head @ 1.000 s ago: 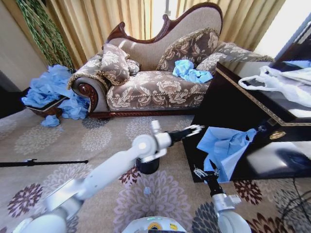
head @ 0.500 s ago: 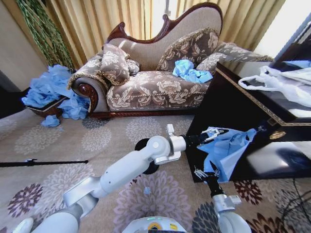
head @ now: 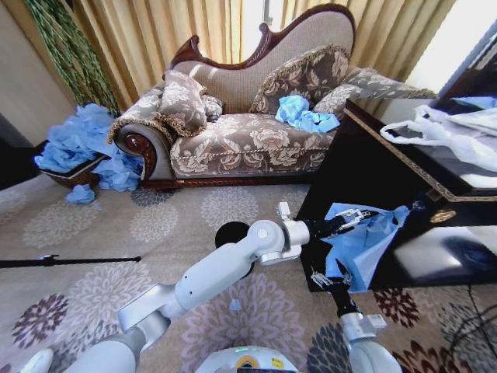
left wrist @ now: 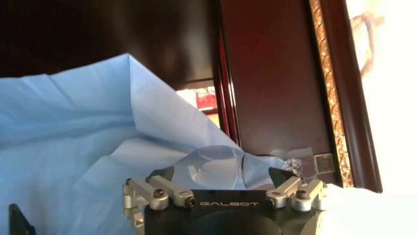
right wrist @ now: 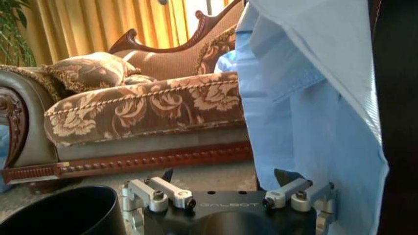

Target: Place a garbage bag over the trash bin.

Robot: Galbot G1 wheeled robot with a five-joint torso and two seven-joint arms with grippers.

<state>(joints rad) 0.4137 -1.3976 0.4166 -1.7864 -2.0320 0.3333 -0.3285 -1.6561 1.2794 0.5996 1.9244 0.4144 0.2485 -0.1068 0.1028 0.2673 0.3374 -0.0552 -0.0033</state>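
bin and bag, both arms at the dark cabinet.
trash bin [head: 230,233] sits on the carpet, partly behind the left arm; left gripper [head: 351,218], jaws spread, meets the garbage bag [head: 365,242] draped right; right gripper [head: 327,275], jaws spread, below it.

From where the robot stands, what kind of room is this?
Probably a home living room: an ornate floral chaise sofa with carved dark wood trim, long golden curtains behind it, and a patterned flower carpet on the floor.

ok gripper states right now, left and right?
Left gripper: open, fingers around an edge of the garbage bag.
Right gripper: open, beside the bag's lower corner.
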